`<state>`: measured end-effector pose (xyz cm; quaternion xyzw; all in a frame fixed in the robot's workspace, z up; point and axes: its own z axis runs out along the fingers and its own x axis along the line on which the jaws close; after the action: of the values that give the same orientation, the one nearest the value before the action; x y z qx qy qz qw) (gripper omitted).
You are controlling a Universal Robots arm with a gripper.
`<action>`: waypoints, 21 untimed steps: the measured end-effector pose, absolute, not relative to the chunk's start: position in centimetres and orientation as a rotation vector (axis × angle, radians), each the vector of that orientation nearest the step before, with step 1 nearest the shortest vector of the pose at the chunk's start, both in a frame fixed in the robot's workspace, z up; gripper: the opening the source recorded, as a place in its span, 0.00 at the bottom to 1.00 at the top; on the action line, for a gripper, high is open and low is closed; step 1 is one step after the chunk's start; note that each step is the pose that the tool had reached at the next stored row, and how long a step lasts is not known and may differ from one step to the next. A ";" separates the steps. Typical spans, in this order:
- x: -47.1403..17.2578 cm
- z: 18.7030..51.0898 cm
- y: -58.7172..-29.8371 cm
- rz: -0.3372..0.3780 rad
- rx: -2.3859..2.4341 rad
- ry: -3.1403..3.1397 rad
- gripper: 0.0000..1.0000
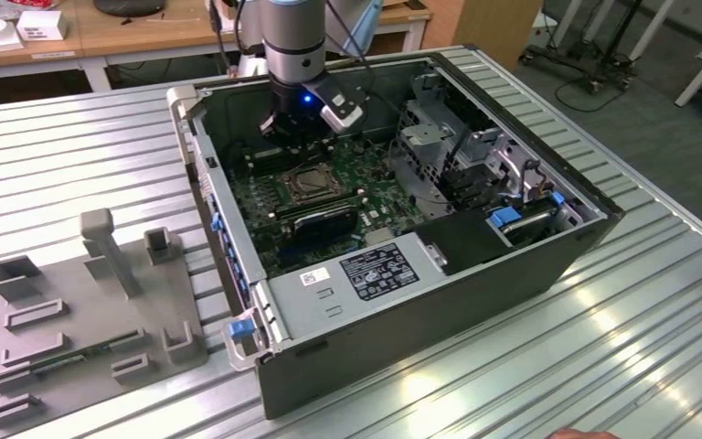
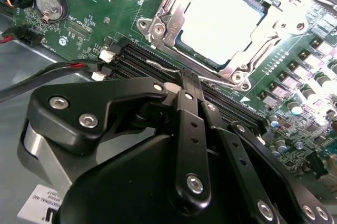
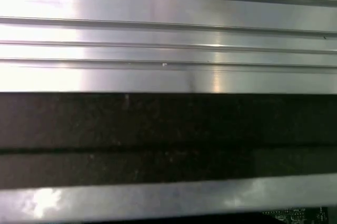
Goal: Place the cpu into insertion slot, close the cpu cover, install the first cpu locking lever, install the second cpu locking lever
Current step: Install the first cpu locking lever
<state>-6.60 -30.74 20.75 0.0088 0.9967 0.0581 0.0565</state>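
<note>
Black multi-link gripper point(image 1: 300, 128) hangs inside open dark tower case point(image 1: 449, 302), above green motherboard point(image 1: 314, 206). Open air directly over square metal-framed CPU socket point(image 2: 224, 26). Silver drive cage point(image 1: 449, 151) walls off the exterior view's right; grey labelled power supply box point(image 1: 364, 274) blocks the near end. Long black memory slots point(image 2: 158, 63) run just beside the socket.

Even, bright overhead light is seen in the exterior view, with white glare streaks thrown across the ribbed metal table point(image 1: 643, 311); the inside of the computer case point(image 1: 449, 274) is left dimmer. In the second wrist view the cpu point(image 2: 221, 21) is washed out nearly white, while the gripper point(image 2: 190, 84) is rendered close and sharp. Broad highlights are spread over the rails in the first wrist view.
</note>
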 end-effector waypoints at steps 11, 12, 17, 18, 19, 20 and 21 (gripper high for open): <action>-6.5 20.1 -30.4 0.175 0.027 3.023 0.11; -6.4 20.0 -30.4 0.174 0.027 3.023 0.11; -6.1 20.1 -30.4 0.169 0.027 3.024 0.11; -6.1 20.1 -30.3 0.168 0.026 3.024 0.11; -6.1 20.1 -30.3 0.168 0.026 3.024 0.11; -6.1 20.2 -30.3 0.168 0.026 3.024 0.11; -6.1 20.4 -30.3 0.168 0.026 3.024 0.11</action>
<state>-6.11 -30.34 20.35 0.0087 0.9968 0.0554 0.0564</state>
